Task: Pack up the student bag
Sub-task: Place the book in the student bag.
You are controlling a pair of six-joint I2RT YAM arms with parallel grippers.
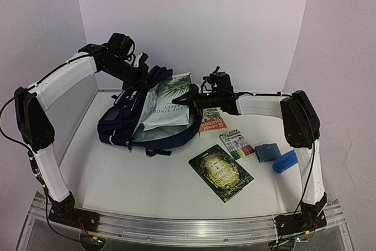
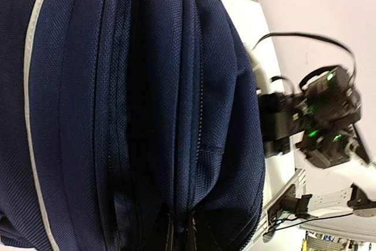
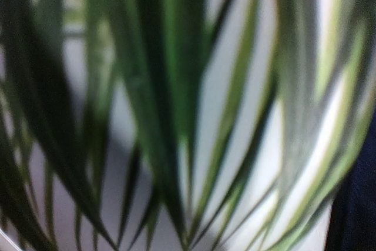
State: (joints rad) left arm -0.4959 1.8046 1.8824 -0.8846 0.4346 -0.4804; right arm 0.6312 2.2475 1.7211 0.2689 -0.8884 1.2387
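Student bag: lies on its side, left of centre on the tabletop, with its mouth gaping toward the right.
Left hand: at the bag's far top edge, closed tight on navy fabric (the wrist view is filled with bag panels and zip lines).
White book: has a palm-leaf cover and sits partly inside the bag's mouth, its far end sticking out.
Right hand: at the white book's right edge. Cannot tell its grip, since its own camera shows only blurred leaves.
Loose items, right of the bag: orange booklet, marker pack, small blue pouch, blue plastic object.
Dark green book: flat, nearest the front edge.
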